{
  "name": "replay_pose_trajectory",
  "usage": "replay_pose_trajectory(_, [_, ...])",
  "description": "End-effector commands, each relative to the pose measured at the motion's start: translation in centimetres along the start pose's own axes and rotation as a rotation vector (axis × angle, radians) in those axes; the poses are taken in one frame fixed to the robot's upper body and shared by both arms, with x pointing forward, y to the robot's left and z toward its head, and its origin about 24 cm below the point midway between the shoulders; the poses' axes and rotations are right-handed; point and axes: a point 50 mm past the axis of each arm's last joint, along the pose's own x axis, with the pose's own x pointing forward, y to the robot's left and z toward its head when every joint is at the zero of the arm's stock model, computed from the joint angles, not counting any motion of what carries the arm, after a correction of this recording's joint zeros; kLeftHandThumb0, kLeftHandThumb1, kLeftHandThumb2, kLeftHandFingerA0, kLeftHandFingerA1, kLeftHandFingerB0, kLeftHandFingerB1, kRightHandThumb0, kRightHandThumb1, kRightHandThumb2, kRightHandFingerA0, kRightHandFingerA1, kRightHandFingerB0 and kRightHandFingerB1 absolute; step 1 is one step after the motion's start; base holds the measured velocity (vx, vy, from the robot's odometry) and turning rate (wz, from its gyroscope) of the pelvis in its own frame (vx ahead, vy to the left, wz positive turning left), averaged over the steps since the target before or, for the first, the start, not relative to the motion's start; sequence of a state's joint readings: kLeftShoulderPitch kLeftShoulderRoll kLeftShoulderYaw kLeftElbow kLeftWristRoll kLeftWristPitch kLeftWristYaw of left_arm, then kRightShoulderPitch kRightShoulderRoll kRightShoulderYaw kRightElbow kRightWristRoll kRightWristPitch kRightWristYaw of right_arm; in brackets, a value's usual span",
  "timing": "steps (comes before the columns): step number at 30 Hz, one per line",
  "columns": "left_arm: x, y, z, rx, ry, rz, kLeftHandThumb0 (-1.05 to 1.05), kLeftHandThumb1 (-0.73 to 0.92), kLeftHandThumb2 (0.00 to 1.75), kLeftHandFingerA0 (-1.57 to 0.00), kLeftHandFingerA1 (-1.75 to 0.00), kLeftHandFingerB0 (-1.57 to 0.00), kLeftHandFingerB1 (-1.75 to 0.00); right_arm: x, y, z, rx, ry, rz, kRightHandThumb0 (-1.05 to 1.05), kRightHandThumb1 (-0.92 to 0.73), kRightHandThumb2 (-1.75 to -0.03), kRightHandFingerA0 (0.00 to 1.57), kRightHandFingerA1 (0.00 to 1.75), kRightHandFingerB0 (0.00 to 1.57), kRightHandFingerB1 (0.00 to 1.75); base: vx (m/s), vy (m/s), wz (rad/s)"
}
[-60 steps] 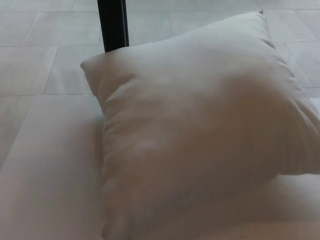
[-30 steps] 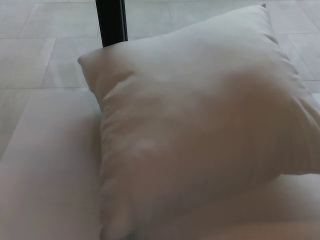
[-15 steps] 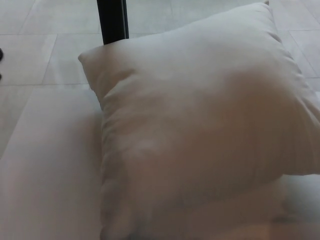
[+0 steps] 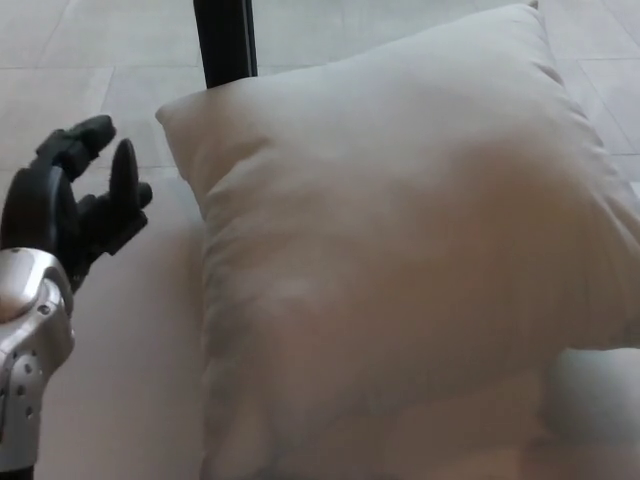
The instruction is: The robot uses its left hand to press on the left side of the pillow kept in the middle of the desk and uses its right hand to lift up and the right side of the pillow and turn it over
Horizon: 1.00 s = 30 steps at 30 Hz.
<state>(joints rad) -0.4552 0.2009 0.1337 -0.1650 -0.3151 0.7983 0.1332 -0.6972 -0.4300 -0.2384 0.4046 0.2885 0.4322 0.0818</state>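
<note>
In the head view, a large white pillow (image 4: 400, 270) fills most of the frame. It lies on the pale counter (image 4: 120, 380), set skewed rather than square to the counter's edges. One corner points up and to the right, near the top edge of the picture; another points up and to the left, just below the black post (image 4: 225, 42). The side between these two corners runs on a slant, rising from left to right. The pillow looks close to square, so no long axis stands out; its left side runs almost straight down from the upper-left corner to the bottom of the frame. The lower right part of the pillow shows a soft rounded bulge at its edge, and the cloth carries faint creases along its left side.

To the left of the pillow, well clear of it, the left hand (image 4: 75, 205) hangs above the counter. Its black fingers (image 4: 124, 178) are spread apart and hold nothing, pointing up and toward the pillow. The silver wrist and forearm (image 4: 28, 350) come in from the lower left corner, further from the pillow than the hand.

Beyond the pillow lies a pale tiled floor (image 4: 90, 50), and the black post stands upright on it behind the pillow's upper-left corner.

The right hand does not show.
</note>
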Motion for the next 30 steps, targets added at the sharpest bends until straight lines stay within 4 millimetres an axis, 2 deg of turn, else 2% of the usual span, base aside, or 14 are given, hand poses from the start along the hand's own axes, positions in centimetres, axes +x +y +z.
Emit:
replay_pose_trajectory(1, [-0.1,-0.4,-4.0,0.186,0.325,0.012,-0.79,0.72,1.02,-0.31,-0.65,-0.14,-0.48,0.3,1.4,-3.4,-0.070,0.181,-0.020,-0.93,-0.91,-0.68,0.48,0.43,0.33,0.30,0.00,0.000,0.00])
replay_pose_trajectory(3, [0.0,-0.5,-4.9,0.223,0.395,-0.003,-0.78,0.92,0.70,-0.27,-0.68,-0.04,-0.27,0.3,1.7,-3.9,-0.064,0.195,-0.015,-0.94,-0.91,-0.68,0.50,0.43,0.35,0.31,0.00,0.000,0.00])
replay_pose_trajectory(6, [0.1,-0.5,-5.6,0.249,0.425,-0.014,-0.79,0.74,1.09,-0.35,-0.74,0.00,-0.30,0.3,1.8,-4.1,-0.078,0.203,-0.017,-0.94,-0.91,-0.68,0.52,0.43,0.35,0.31,0.00,0.000,0.00])
replay_pose_trajectory(10, [-0.3,-1.1,-6.8,0.282,0.495,-0.061,-0.88,0.88,0.71,-0.58,-1.25,0.00,-0.17,0.3,2.6,-4.8,-0.085,0.215,-0.010,-0.95,-0.90,-0.68,0.55,0.44,0.37,0.31,0.00,0.000,0.00])
replay_pose_trajectory(11, [-0.4,-1.5,-7.3,0.276,0.509,-0.081,-0.89,0.78,1.16,-0.61,-1.15,0.00,-0.19,0.3,3.0,-5.0,-0.088,0.215,-0.003,-0.91,-0.69,-1.12,0.49,0.56,0.29,0.46,0.00,0.000,0.00])
replay_pose_trajectory(13, [-0.6,-2.7,-8.4,0.265,0.569,-0.114,-0.93,0.79,1.17,-0.63,-1.22,-0.06,-0.23,0.2,4.2,-5.5,-0.109,0.235,0.044,-0.94,-0.92,-0.69,0.51,0.44,0.35,0.31,0.00,0.000,0.00])
replay_pose_trajectory(17, [-1.1,-4.4,-10.1,0.238,0.640,-0.151,-0.98,0.76,1.10,-0.48,-1.07,-0.02,-0.36,0.1,6.5,-6.4,-0.120,0.256,0.090,-0.95,-0.90,-0.68,0.50,0.46,0.38,0.31,0.00,0.000,0.00])
replay_pose_trajectory(18, [-1.2,-4.8,-10.2,0.225,0.632,-0.146,-0.94,0.92,0.69,-0.35,-1.23,-0.08,-0.31,0.0,6.8,-6.5,-0.128,0.257,0.093,-0.95,-0.90,-0.68,0.51,0.46,0.39,0.32,0.00,0.000,0.00])
replay_pose_trajectory(19, [-1.2,-5.5,-10.3,0.211,0.624,-0.146,-0.99,0.76,1.06,-0.44,-1.07,-0.01,-0.17,0.0,7.4,-6.6,-0.133,0.254,0.115,-0.97,-0.91,-0.68,0.48,0.46,0.37,0.31,0.00,0.000,0.00])
replay_pose_trajectory(20, [-1.2,-6.5,-10.3,0.189,0.634,-0.134,-0.91,0.91,0.67,-0.33,-1.15,0.00,-0.19,-0.1,8.4,-6.7,-0.135,0.251,0.158,-0.97,-0.91,-0.68,0.47,0.46,0.37,0.31,0.00,0.000,0.00])
replay_pose_trajectory(21, [-1.1,-7.0,-10.2,0.192,0.643,-0.139,-0.93,0.74,1.12,-0.40,-0.85,0.00,-0.23,-0.2,8.9,-6.9,-0.147,0.252,0.171,-0.98,-0.92,-0.68,0.48,0.46,0.37,0.31,0.00,0.000,0.00])
replay_pose_trajectory(27, [-1.3,-8.5,-10.0,0.120,0.623,-0.184,-0.99,0.79,1.12,-0.30,-0.79,0.00,-0.12,-0.5,10.7,-7.1,-0.176,0.251,0.245,-0.96,-0.91,-0.68,0.46,0.47,0.34,0.30,0.00,0.000,0.00])
replay_pose_trajectory(28, [-1.3,-8.8,-9.9,0.116,0.615,-0.194,-0.91,0.92,0.69,-0.21,-1.14,0.00,-0.09,-0.6,11.0,-7.0,-0.192,0.246,0.266,-0.94,-0.92,-0.68,0.44,0.46,0.33,0.30,0.00,0.000,0.00])
replay_pose_trajectory(30, [-1.1,-9.5,-9.6,0.086,0.605,-0.199,-1.04,0.81,1.14,-0.35,-0.90,0.00,0.00,-0.6,11.8,-6.8,-0.239,0.268,0.349,-1.03,-0.92,-0.73,0.34,0.45,0.24,0.30,0.00,0.000,0.00])
